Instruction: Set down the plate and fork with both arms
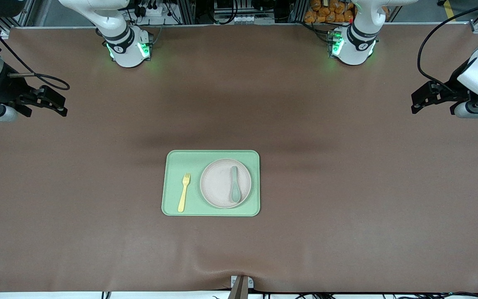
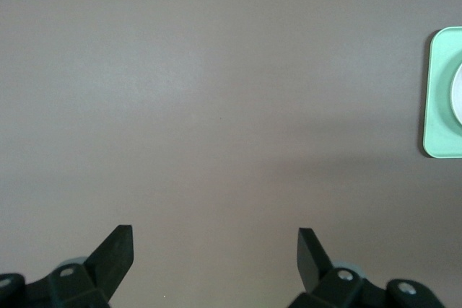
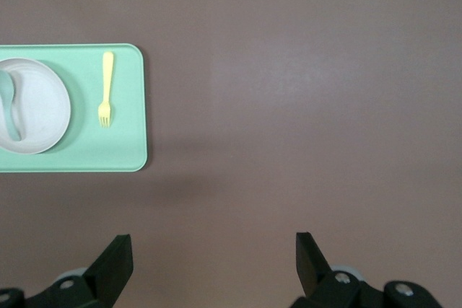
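The beige plate (image 1: pixel 222 185) lies on the light-green tray (image 1: pixel 172 207) in the middle of the table, on the half toward the left arm's end. A grey-green spoon (image 1: pixel 235 182) rests on the plate. The pale-yellow fork (image 1: pixel 184 192) lies on the tray beside the plate, toward the right arm's end; it also shows in the right wrist view as the fork (image 3: pixel 107 88) next to the plate (image 3: pixel 43 106). My right gripper (image 1: pixel 61 107) (image 3: pixel 214 250) hangs open and empty over bare table at its own end. My left gripper (image 1: pixel 415 104) (image 2: pixel 215 247) hangs open and empty at the other end.
A brown mat covers the whole table (image 1: pixel 347 187). The arm bases (image 1: pixel 129 50) (image 1: pixel 353 47) stand along the table edge farthest from the front camera. A corner of the tray (image 2: pixel 442 99) shows in the left wrist view. A small bracket (image 1: pixel 241 284) sits at the nearest edge.
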